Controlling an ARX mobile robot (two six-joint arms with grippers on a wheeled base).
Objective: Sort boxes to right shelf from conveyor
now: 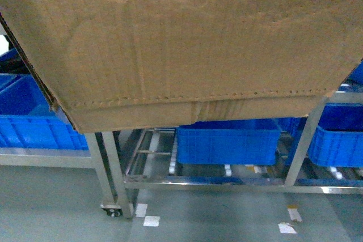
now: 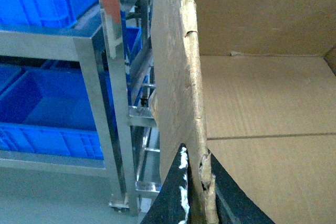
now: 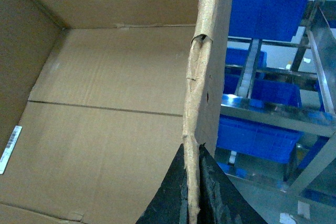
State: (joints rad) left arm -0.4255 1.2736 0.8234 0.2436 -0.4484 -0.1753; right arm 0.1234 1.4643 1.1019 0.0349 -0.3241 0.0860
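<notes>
In front of the right shelf (image 1: 122, 179), the carton (image 1: 181, 43) hangs tilted, its long axis crosswise.

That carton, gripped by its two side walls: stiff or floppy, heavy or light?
Probably light: the carton looks empty inside. The walls likely flex; the torn top edge is ragged where the left gripper and right gripper pinch it. It may sag or tear.

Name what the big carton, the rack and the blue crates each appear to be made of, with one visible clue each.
Carton: corrugated cardboard, matte brown, ragged edge.
Rack: apparently stainless steel, shiny and reflective.
Blue crates: likely moulded plastic, smooth uniform colour.
</notes>
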